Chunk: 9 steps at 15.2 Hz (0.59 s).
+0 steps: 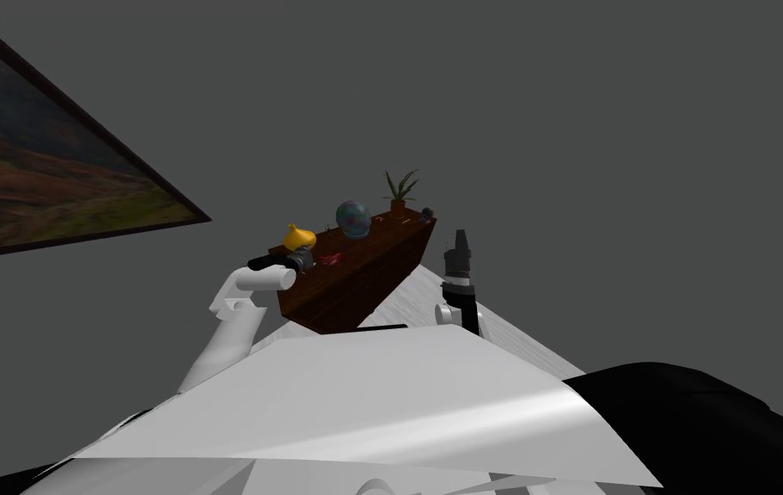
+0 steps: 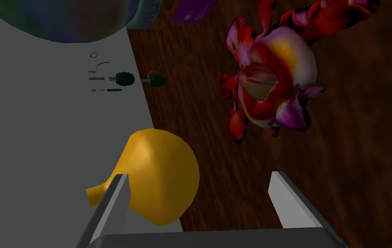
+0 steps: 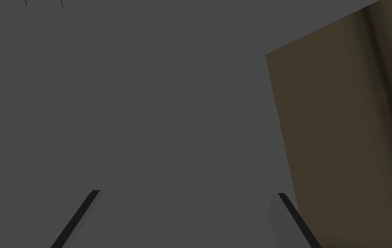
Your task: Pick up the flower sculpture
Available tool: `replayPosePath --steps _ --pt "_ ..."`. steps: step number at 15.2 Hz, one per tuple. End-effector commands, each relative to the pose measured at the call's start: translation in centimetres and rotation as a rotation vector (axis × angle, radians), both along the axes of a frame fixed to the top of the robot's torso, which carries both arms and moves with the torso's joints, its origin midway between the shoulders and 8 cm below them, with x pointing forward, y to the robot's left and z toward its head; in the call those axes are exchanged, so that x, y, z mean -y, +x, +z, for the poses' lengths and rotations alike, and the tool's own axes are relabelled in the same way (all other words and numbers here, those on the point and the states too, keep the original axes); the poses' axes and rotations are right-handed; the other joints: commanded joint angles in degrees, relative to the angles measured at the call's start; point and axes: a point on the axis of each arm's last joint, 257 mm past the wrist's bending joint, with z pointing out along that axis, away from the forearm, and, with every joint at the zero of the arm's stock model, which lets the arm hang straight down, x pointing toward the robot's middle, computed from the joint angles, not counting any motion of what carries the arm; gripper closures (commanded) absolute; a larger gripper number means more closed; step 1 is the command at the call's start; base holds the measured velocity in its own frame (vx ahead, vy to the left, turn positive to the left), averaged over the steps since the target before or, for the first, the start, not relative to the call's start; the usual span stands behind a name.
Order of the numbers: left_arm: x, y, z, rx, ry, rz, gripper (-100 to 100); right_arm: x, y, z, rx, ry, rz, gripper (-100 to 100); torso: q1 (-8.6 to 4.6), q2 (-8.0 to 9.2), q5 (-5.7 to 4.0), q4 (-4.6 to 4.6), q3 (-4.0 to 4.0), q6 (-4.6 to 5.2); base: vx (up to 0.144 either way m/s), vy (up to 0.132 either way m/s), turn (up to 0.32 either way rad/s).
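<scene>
The flower sculpture (image 2: 268, 84), red, purple, white and yellow, lies on the dark wooden top of a cabinet (image 2: 362, 150). In the head view it is a small red patch (image 1: 332, 256) on the cabinet (image 1: 355, 284). My left gripper (image 2: 199, 189) hangs above the cabinet top, open, with the sculpture a little beyond its fingertips and nothing held between them. A yellow onion-shaped ornament (image 2: 158, 174) sits beside one finger (image 2: 115, 200). In the head view the left gripper (image 1: 299, 262) is at the cabinet's left end. My right gripper (image 3: 186, 202) is open and raised (image 1: 460, 245) to the cabinet's right.
A globe (image 1: 352, 218), a potted plant (image 1: 399, 191) and a small dark object (image 1: 426, 211) stand further along the cabinet. A small dark green item (image 2: 156, 79) and a purple card (image 2: 192, 10) lie beyond the sculpture. A grey wall backs the cabinet. A framed landscape picture (image 1: 37, 172) hangs left.
</scene>
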Motion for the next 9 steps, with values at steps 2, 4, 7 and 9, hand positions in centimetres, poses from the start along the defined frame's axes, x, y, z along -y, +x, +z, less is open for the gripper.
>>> replayPosePath --steps 2,4,7,9 --pt "-0.2 0.0 -0.8 -0.054 -0.037 0.021 -100 0.0 0.0 0.0 0.0 0.0 0.0 0 0.01 0.01 0.0 0.0 0.0 -0.01 0.012 -0.014 -0.023" --pt "-0.3 -0.5 -1.6 -0.089 -0.039 0.027 -100 0.0 0.0 0.0 0.0 0.0 0.0 0 -0.01 0.0 0.0 0.0 0.0 0.0 0.013 -0.016 -0.04" --pt "-0.5 -0.8 -2.3 -0.136 -0.065 0.043 -100 0.0 0.0 0.0 0.0 0.0 0.0 0 0.0 0.01 0.0 0.0 0.01 0.0 0.012 -0.013 -0.05" --pt "-0.5 -1.0 -2.9 -0.176 -0.091 0.058 -100 0.0 0.0 0.0 0.0 0.0 0.0 0 0.01 0.01 0.0 0.0 0.01 0.0 0.015 -0.014 -0.044"
